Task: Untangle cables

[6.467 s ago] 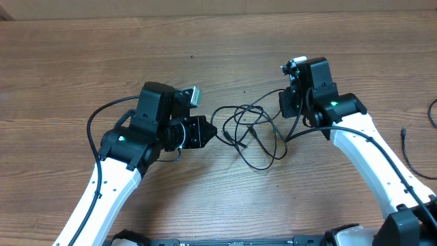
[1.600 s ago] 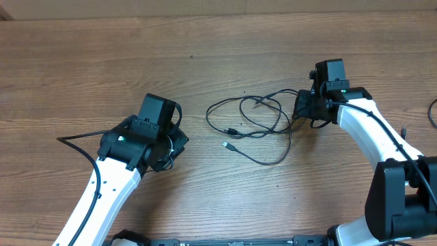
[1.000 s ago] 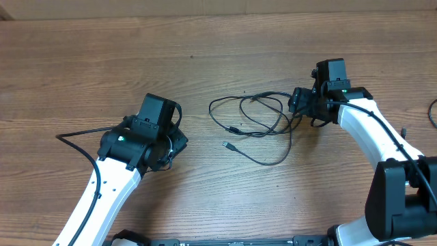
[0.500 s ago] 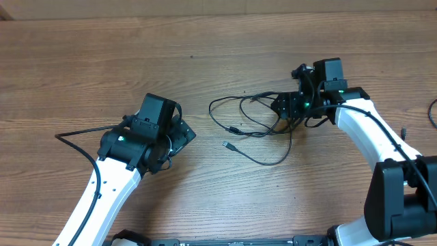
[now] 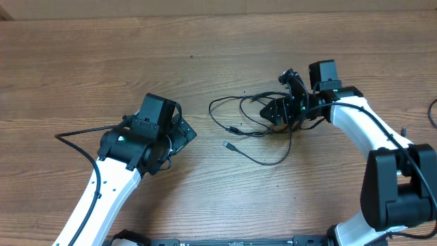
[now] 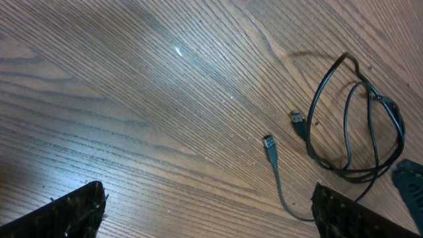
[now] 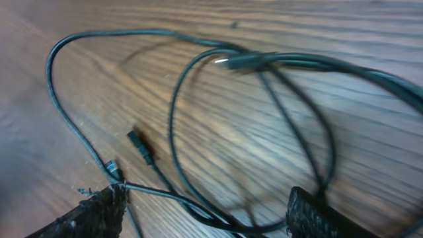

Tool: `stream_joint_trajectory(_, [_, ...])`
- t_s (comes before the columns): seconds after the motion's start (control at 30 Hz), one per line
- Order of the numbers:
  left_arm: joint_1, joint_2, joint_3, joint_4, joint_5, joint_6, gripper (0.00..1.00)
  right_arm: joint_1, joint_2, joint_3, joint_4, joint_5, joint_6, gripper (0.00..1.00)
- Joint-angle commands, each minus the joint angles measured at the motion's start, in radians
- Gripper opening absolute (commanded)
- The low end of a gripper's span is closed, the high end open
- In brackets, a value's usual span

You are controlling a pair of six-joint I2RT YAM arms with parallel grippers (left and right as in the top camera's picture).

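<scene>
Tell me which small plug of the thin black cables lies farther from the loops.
The plug ending the lone trailing cord; the other plug lies beside the loop.

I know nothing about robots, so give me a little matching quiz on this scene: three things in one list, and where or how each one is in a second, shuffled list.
Things
1. left black robot hand
2. right black robot hand
3. small loose plug

Places or states
A. low over the looped thin black cables, fingers apart
B. lying on the brown wooden table between the two hands
C. wide open over bare wood, away from the loops

Pairs: 1-C, 2-A, 3-B
</scene>
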Motion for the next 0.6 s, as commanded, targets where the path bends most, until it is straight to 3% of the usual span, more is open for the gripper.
stream_joint_trajectory(0.0, [0.004, -0.014, 0.0, 0.001, -0.02, 0.009, 1.0, 0.04, 0.018, -0.002, 0.003, -0.061, -0.059, 0.75])
stream_joint_trajectory(0.17, [0.004, -0.014, 0.0, 0.001, -0.02, 0.009, 1.0, 0.108, 0.019, -0.002, 0.012, -0.033, -0.074, 0.75])
stream_joint_trajectory(0.33, [0.004, -0.014, 0.0, 0.001, -0.02, 0.009, 1.0, 0.166, 0.022, -0.002, 0.011, 0.153, -0.055, 0.74])
stream_joint_trajectory(0.57, [0.004, -0.014, 0.0, 0.001, -0.02, 0.008, 1.0, 0.175, 0.025, -0.002, 0.012, 0.249, -0.056, 0.74])
